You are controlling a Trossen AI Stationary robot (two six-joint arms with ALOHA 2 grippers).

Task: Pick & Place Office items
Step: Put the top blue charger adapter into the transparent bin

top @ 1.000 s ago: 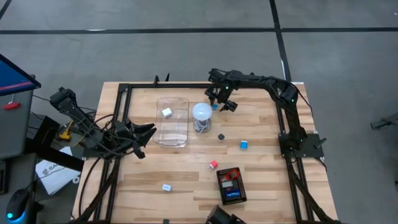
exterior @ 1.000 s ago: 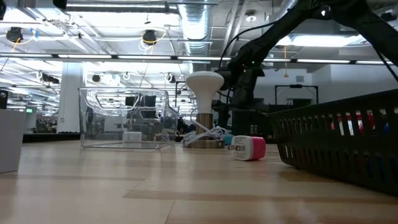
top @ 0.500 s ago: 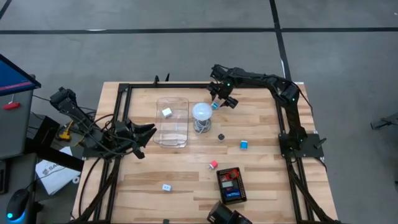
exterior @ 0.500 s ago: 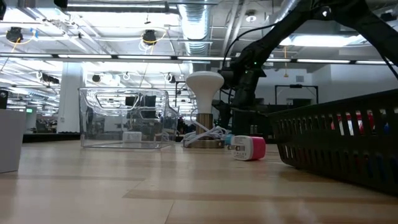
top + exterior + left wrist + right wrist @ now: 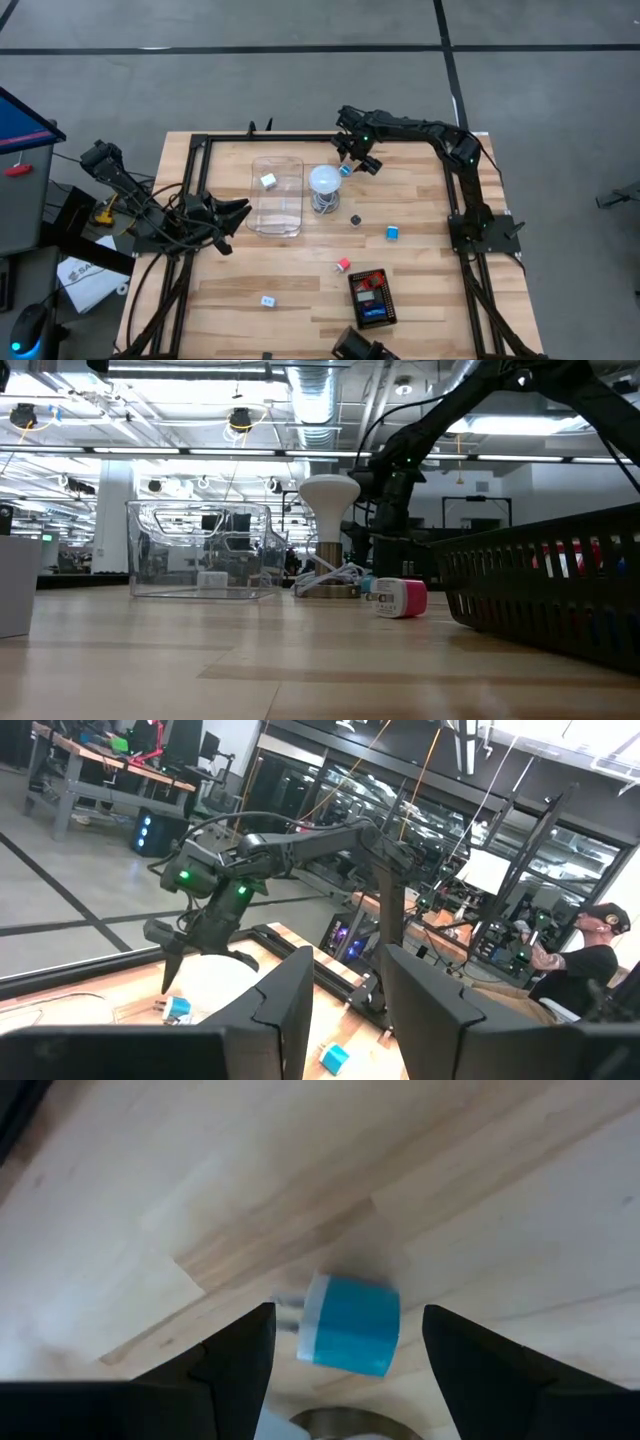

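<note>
Blue-and-white charger block (image 5: 348, 1325) seen lying between spread fingers of right tool (image 5: 345, 1345), untouched, on pale wood-grain tabletop (image 5: 480, 1200). Left tool (image 5: 345, 1005) parked, slightly parted.

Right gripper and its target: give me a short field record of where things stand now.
right gripper: jaws open, above blue block
blue block: on table, between the jaws, not gripped
lamp: beside blue block
clear box: holds a white block
tray: holds red and blue items
left gripper: parked at clear box's left
</note>
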